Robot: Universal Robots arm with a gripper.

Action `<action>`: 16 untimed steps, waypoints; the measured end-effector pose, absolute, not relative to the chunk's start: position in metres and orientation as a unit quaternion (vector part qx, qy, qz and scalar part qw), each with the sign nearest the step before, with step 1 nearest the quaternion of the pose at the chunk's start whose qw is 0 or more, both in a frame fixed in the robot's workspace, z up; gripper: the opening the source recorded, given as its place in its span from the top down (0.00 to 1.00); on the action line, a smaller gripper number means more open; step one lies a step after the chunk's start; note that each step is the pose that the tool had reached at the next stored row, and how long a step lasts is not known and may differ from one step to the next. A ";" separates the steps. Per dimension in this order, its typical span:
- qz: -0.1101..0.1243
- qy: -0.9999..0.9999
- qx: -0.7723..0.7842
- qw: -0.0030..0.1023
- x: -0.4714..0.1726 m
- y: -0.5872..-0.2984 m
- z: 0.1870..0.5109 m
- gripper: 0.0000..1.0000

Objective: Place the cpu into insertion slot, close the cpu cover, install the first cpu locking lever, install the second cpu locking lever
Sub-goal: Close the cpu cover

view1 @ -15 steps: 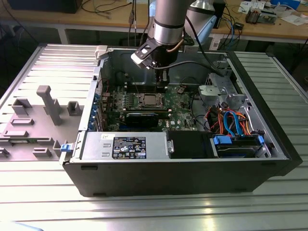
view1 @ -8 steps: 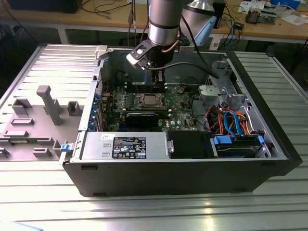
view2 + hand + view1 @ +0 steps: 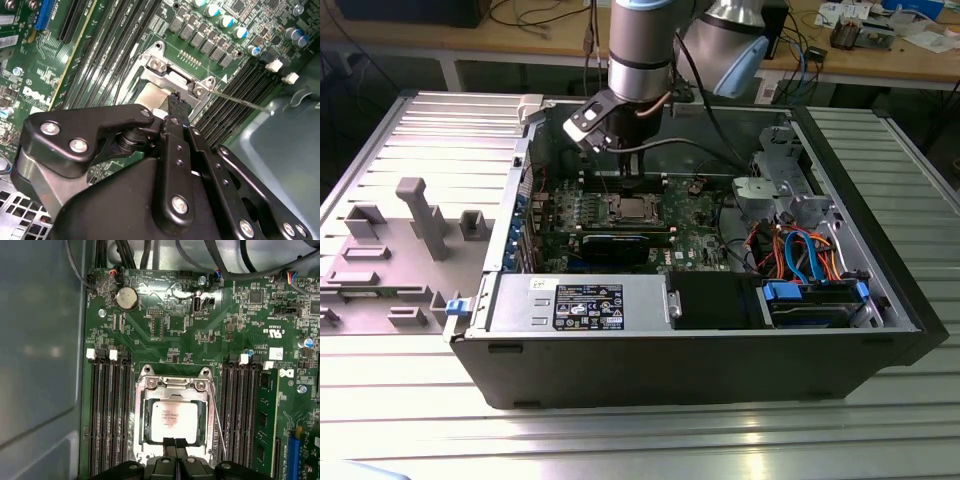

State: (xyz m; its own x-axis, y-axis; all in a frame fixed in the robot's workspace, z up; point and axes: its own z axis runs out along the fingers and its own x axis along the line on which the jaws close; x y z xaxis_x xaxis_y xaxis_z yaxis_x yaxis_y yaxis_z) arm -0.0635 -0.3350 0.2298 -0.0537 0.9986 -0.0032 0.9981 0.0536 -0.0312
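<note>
Ribbed metal table (image 3: 410, 420) fills the foreground of the exterior view, with a cluttered workbench (image 3: 880, 60) behind it. On the table you have an open black computer case (image 3: 700, 365) lying on its side. A grey block fixture (image 3: 415, 215) sits just beside it on the exterior view's left. Inside the case, a grey power-supply box (image 3: 580, 300) lies along the near wall, and the green motherboard (image 3: 695, 235) sits beyond it.

Your arm comes straight down into the case. The gripper (image 3: 631, 190) hangs over the middle of the board, directly above the socket.

In the first wrist view, the cpu (image 3: 173, 421) lies flat in the insertion slot (image 3: 148, 427), its pale metal top facing up. The cpu cover (image 3: 172, 384) lies down over it, its silver frame ringing the chip, which shows through the window. The gripper (image 3: 175, 446) has its jaws drawn together with nothing visible between them. The tips are at the cover's edge, overlapping the chip's edge; you cannot tell whether they touch.

A thin locking lever (image 3: 218, 422) runs along one side of the socket and angles outward over the neighbouring memory slots (image 3: 242, 415). A coin battery (image 3: 126, 298) sits on the board, well apart from the socket.

In the second wrist view, the gripper (image 3: 177, 101) points at the cover's hinged end.
</note>
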 end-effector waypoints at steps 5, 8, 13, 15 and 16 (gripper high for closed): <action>0.012 -0.728 -0.685 0.010 -0.065 -0.335 0.213 0.89; 0.012 -0.729 -0.684 0.010 -0.065 -0.335 0.209 0.89; 0.012 -0.729 -0.684 0.010 -0.065 -0.336 0.207 0.89; 0.012 -0.729 -0.684 0.010 -0.065 -0.336 0.206 0.89; 0.013 -0.729 -0.684 0.009 -0.065 -0.336 0.206 0.89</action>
State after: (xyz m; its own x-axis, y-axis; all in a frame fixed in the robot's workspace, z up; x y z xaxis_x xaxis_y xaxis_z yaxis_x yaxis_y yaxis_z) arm -0.0651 -0.3357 0.2058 -0.0642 0.9979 -0.0033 0.9975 0.0641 -0.0313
